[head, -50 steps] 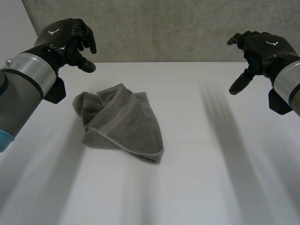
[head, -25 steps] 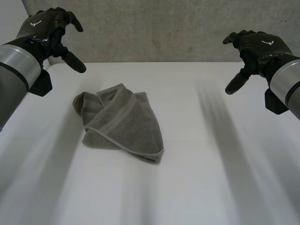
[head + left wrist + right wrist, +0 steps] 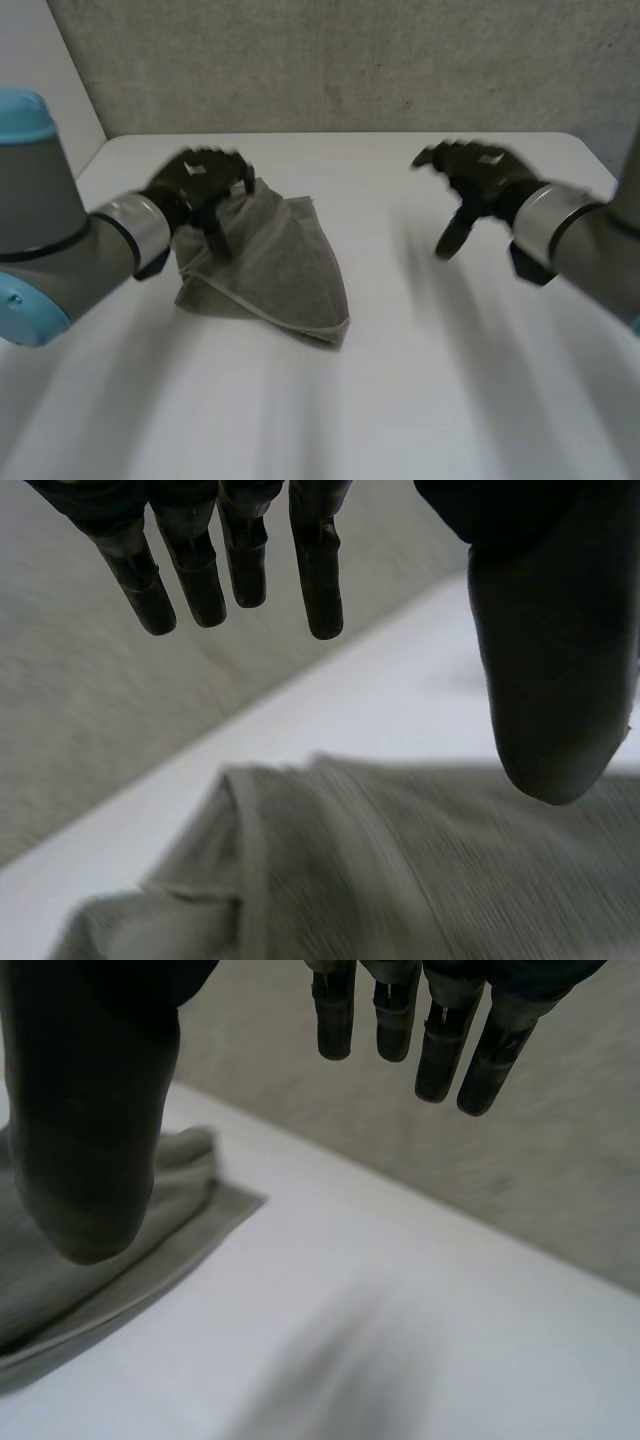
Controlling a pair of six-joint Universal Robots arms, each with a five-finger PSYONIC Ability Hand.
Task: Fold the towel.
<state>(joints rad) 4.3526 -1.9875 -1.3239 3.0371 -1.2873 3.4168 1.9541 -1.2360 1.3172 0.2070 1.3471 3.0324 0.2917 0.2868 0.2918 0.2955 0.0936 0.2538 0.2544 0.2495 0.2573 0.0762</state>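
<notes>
Towel (image 3: 275, 265) — just beneath left hand (image 3: 198, 182)

Item 1, logged from my head camera: table (image 3: 420, 400), white, matte top, far corners rounded. Item 2: wall (image 3: 350, 60), grey rough concrete, standing directly behind the table's far edge. Item 3: panel (image 3: 40, 70), pale and smooth, beside the table's far-left corner, adjoining the wall

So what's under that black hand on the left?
The crumpled grey towel, lying on the white table. The open left hand hides the towel's left end; whether they touch is unclear.
</notes>
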